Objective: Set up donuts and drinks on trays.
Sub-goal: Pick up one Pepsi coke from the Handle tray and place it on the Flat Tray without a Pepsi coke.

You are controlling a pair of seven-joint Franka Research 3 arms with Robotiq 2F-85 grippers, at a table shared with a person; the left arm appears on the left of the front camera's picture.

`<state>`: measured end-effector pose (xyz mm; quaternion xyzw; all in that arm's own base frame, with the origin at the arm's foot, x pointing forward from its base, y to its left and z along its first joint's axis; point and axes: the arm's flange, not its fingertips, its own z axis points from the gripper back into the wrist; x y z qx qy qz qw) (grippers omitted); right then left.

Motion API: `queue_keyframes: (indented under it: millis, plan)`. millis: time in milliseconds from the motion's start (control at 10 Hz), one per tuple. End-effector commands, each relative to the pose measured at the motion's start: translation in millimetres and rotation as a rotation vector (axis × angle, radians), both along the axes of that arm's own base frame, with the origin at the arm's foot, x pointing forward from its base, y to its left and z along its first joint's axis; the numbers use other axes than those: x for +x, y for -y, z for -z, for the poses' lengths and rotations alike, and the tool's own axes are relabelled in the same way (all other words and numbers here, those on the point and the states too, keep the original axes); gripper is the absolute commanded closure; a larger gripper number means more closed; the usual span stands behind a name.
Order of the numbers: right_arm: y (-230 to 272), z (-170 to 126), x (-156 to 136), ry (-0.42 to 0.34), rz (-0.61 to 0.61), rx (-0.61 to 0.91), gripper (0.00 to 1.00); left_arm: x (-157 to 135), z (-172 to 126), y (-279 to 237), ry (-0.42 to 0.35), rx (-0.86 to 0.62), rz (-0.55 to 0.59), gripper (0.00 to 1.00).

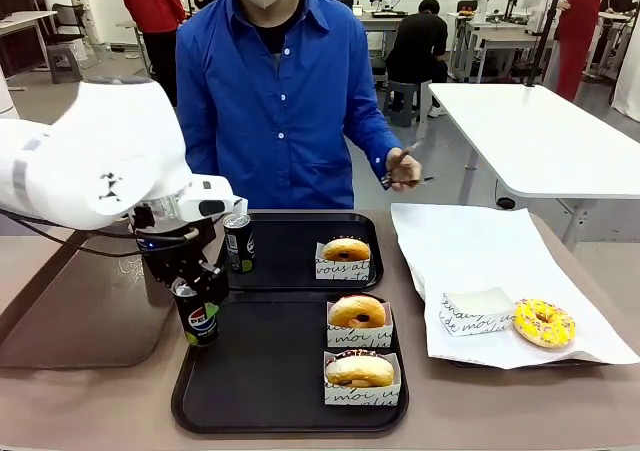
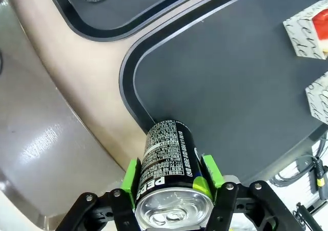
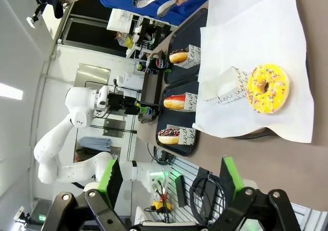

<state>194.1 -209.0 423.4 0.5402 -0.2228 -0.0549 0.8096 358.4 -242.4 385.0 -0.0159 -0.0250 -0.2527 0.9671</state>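
Beige tabletop (image 1: 90, 321) fills the lower part of the front view and carries two black trays set one behind the other at centre frame.

Near tray (image 1: 270, 371), lower centre: two boxed donuts stand along its right side, a chocolate-sprinkled one (image 1: 360, 369) nearest and a red-iced one (image 1: 357, 313) behind it. At the tray's upper-left corner, the left gripper (image 1: 197, 301) pinches a Pepsi can (image 1: 201, 318) between its green pads. The left wrist view confirms the grip: one pad on each side of the can body (image 2: 169, 154), silver top toward the camera, base over the tray's corner. Whether the base touches the tray cannot be told. The can's long axis is near vertical, top up.

Far tray (image 1: 295, 256), centre frame: a second can (image 1: 238, 242) stands upright at its left edge, and one boxed chocolate donut (image 1: 346, 251) sits at its right.

Right of the trays, white paper (image 1: 470, 261) holds an empty box (image 1: 478, 309) and a loose yellow-sprinkled donut (image 1: 544, 322) just beside it.

Right gripper (image 3: 171, 182): fingers spread, holding nothing.

Beyond the table, the person's hand (image 1: 404, 168) holds tongs above the paper.

Progress, as a judgement: well advanced. One can still has to be released. The yellow donut likely remains to be boxed and placed on the far tray.
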Motion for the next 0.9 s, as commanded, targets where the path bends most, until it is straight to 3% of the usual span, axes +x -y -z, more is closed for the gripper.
queue_keyframes:
  millis: [0, 800]
  plan:
    - [1, 0, 2, 0.024, 0.002, 0.014, 0.00, 14, 3, 8, 0.035, 0.038, -0.014, 0.41]
    - [1, 0, 2, 0.024, 0.002, 0.014, 0.00, 15, 10, 27, 0.073, 0.034, 0.040, 0.41]
